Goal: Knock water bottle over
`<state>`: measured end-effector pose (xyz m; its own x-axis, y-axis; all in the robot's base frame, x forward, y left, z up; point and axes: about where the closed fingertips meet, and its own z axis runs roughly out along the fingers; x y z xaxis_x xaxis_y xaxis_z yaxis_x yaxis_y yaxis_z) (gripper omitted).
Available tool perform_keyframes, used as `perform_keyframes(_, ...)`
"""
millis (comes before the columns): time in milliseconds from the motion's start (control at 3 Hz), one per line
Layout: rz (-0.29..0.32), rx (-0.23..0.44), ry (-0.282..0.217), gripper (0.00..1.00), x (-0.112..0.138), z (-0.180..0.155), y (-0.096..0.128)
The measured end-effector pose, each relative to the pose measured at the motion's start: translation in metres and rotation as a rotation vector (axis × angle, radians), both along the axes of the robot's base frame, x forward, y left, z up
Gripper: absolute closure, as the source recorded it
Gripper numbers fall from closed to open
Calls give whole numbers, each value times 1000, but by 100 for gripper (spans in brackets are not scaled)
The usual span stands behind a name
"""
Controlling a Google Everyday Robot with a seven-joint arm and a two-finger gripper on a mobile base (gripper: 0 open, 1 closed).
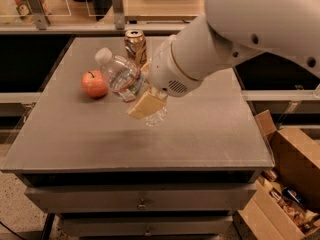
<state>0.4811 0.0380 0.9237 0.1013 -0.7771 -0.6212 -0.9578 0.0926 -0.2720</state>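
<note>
The arm holds the bottle tilted over the surface, cap toward the apple, base seemingly just lifted. Best to lower it and let go leaning left, so it drops flat, short of apple and can. The hand is clenched around the bottle's lower half.

Around the one gripper, whose fingers clasp the one water bottle, I count one apple near their left, one gold can just behind, one table beneath, and one cardboard box well right.
</note>
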Motion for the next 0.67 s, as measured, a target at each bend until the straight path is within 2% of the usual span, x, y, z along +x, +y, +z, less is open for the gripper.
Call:
perform_keyframes(333, -11, -139, -2, 100, -7, -5, 22)
perform_keyframes(667, -32, -307, 41, 100, -12, -32, 33)
